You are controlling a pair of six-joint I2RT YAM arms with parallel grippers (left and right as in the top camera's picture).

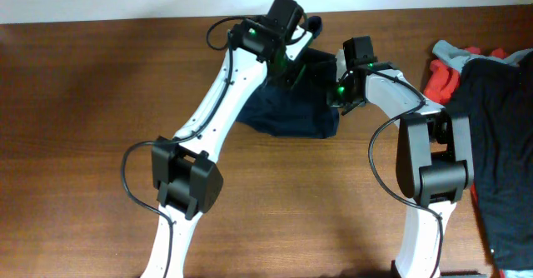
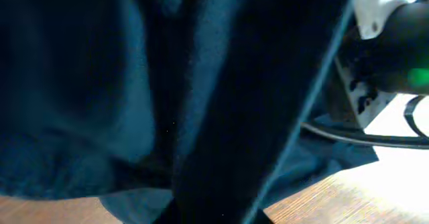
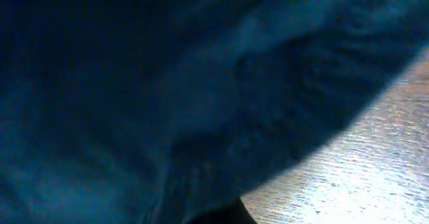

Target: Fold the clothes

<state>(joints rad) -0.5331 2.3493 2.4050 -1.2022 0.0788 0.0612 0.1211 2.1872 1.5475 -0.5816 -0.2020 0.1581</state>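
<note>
The dark navy shorts [image 1: 287, 111] lie bunched at the middle of the table's far side, their far edge pulled up between my two arms. My left gripper [image 1: 293, 62] is at the far top of the cloth; navy fabric [image 2: 80, 83] fills the left wrist view and mostly hides its fingers. At the right edge of the shorts is my right gripper [image 1: 340, 95], shut, and the navy cloth [image 3: 134, 83] is draped right against its camera. Both grippers' fingertips are mostly hidden by fabric.
A heap of other clothes sits at the right edge: a black garment [image 1: 500, 145], a red one [image 1: 441, 78] and a grey one [image 1: 454, 53]. Bare brown table [image 1: 83, 103] spreads to the left and front. My right arm's white housing [image 2: 389, 43] shows beside the cloth.
</note>
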